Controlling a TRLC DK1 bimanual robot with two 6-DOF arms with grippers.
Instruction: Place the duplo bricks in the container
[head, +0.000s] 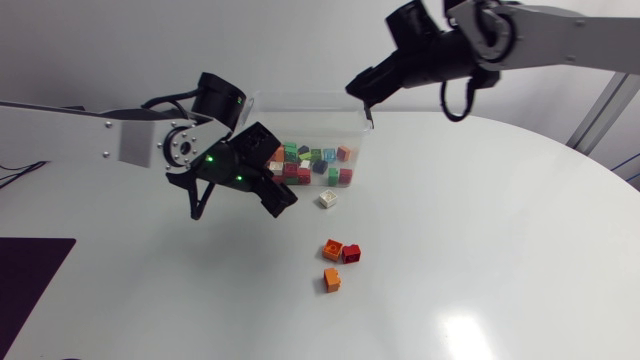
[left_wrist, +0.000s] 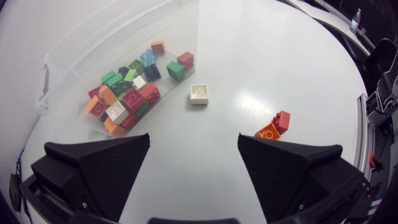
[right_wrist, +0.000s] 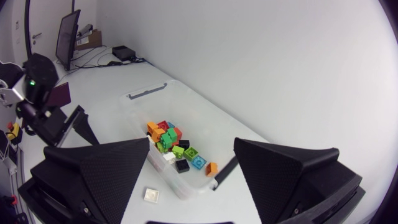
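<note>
Closest to the front edge of the table (head: 480, 220) sits a lone orange brick (head: 332, 280), and just behind it a second orange brick (head: 332, 249) touches a red brick (head: 351, 253) side by side. A bit further back there's a white brick (head: 327, 200) on its own, studs down, just outside the container's near wall, so four pieces are still out on the tabletop. Level with that white one, the left gripper (head: 272, 172) hangs above the table next to the container's near left corner. Its fingers are spread wide with nothing in them, and from its own camera you look out at a slant between them at the white brick (left_wrist: 199, 94) and the bin. Then there's the container (head: 300, 100) itself, a clear plastic tub holding the pile of bricks (head: 310, 165), a jumble of red, green, orange, blue, black and white mostly bunched toward its right end. Furthest back, the right gripper (head: 360, 88) sits up over the tub's far right corner, jaws also wide apart and empty, and its camera looks down on the pile (right_wrist: 174, 140) between the fingers.
</note>
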